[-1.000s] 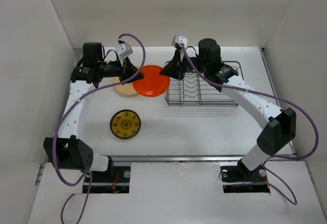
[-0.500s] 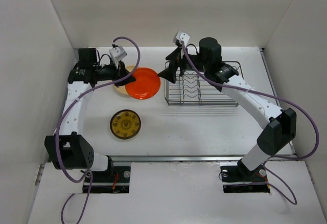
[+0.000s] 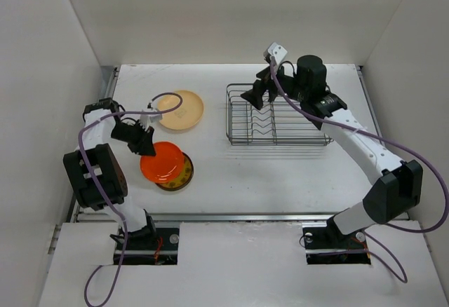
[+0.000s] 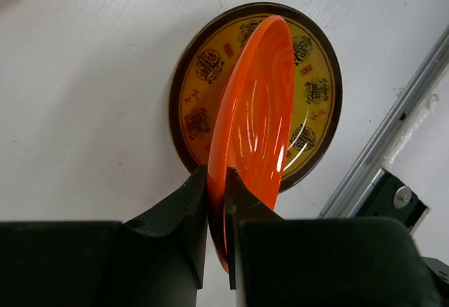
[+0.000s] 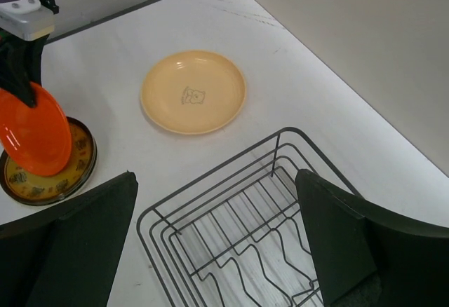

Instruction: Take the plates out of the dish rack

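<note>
My left gripper [image 3: 144, 146] is shut on the rim of the orange-red plate [image 3: 163, 163], which is tilted on edge over the yellow patterned plate [image 3: 174, 175] lying flat near the table's front left. In the left wrist view both fingers pinch the orange plate [image 4: 256, 125] above the yellow plate [image 4: 200, 69]. The peach plate [image 3: 179, 109] lies flat at the back left. The wire dish rack [image 3: 277, 121] stands at the back right, with no plates visible in it. My right gripper [image 3: 259, 93] hangs open over the rack's left end [image 5: 245, 216], nothing between its fingers.
A metal rail [image 3: 245, 216] runs along the table's near edge, close to the yellow plate. White walls close in the left [image 3: 42, 111], back and right sides. Purple cables loop off both arms.
The left gripper has carried the orange plate from beside the peach plate to above the yellow plate at the near left. The right gripper let go of it, opened and drew back over the rack.
</note>
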Robot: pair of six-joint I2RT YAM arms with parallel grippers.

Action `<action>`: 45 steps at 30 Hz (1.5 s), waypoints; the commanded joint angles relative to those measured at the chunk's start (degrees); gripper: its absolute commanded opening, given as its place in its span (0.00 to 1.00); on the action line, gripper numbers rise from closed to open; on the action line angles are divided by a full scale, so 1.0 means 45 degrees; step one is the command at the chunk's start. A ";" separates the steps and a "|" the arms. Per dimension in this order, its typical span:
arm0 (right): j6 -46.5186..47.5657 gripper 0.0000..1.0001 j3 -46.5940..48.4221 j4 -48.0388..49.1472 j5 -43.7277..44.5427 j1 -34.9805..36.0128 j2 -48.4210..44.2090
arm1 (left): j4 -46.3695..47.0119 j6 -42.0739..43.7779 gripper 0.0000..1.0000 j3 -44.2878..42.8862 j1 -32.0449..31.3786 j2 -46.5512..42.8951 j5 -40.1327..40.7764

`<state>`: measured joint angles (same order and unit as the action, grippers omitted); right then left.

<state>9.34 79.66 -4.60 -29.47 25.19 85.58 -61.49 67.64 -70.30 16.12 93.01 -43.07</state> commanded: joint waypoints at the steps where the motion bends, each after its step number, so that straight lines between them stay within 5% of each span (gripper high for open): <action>1: 0.0248 1.00 -0.0259 0.0710 0.0104 -0.0110 -0.0522 | -0.0768 0.1552 0.00 0.0153 -0.0047 -0.0007 0.0235; 10: 0.0365 1.00 -0.0495 0.0710 -0.0013 -0.0344 -0.0756 | -0.0768 0.1669 0.00 0.0271 -0.0047 0.1108 0.0508; 14: 0.0365 1.00 -0.0495 0.0710 -0.0129 -0.0344 -0.0756 | -0.0768 0.1397 0.16 0.0117 -0.0047 0.1615 0.0508; 15: 0.0365 1.00 -0.0611 0.0710 -0.0130 -0.0344 -0.0756 | -0.0768 0.1396 0.26 -0.0001 -0.0047 0.1616 0.0508; 29: 0.0636 1.00 -0.0612 0.0711 -0.0131 -0.0461 -0.0756 | -0.0768 0.0908 0.68 -0.1094 -0.0047 0.1967 0.0508; 32: 0.0638 1.00 -0.0496 0.0126 0.1349 -0.0461 -0.0756 | -0.0768 0.0323 0.72 -0.1777 0.0381 0.1541 0.0003; 33: 0.0638 1.00 -0.0495 -0.0031 0.2457 -0.0461 -0.0756 | -0.0633 0.0070 0.87 -0.2321 0.0499 0.1325 -0.0328; 35: 0.0521 1.00 -0.0495 -0.0422 0.3440 -0.0461 -0.0872 | -0.0245 -0.1115 0.99 -0.2929 0.0637 0.0644 -0.0449; 45: 0.2357 1.00 0.0130 -0.0851 0.8694 -0.0578 -0.1127 | 0.4093 -0.7097 0.99 -0.4006 0.0209 -0.1802 0.0508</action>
<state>16.84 77.30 -7.62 -0.27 22.81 82.74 -49.28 46.30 -87.05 18.20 87.11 -41.39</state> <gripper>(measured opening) 0.998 0.989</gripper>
